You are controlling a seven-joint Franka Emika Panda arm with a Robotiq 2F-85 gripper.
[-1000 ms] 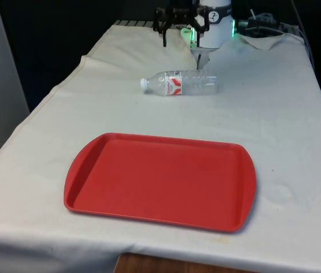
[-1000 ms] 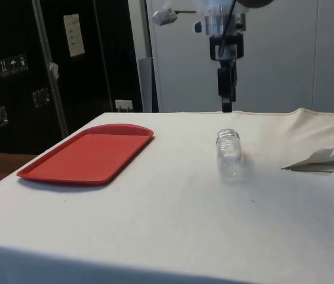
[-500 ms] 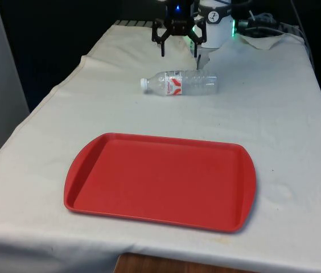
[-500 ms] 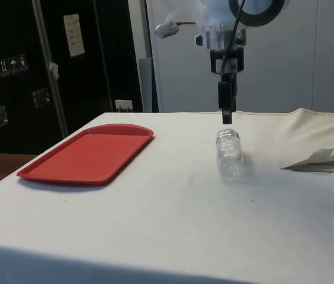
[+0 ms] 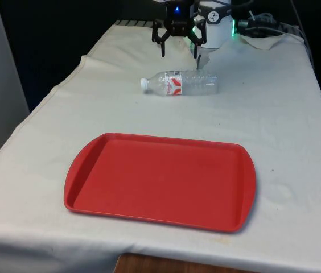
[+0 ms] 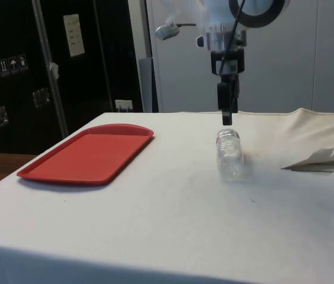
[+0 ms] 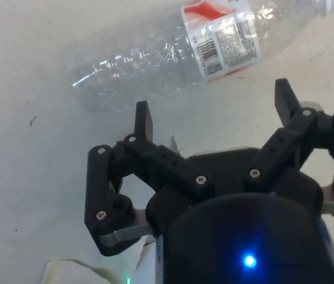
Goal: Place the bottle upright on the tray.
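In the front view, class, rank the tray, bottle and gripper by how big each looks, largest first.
1. Tray: largest by far.
2. Bottle, lying on its side.
3. Gripper: it looks a little smaller than the bottle, but it is farther from the camera, so this last ranking is unsure.

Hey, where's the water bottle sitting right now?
In the front view the bottle lies on its side on the white cloth, beyond the red tray's far edge, cap toward that view's left, with the open gripper above it.
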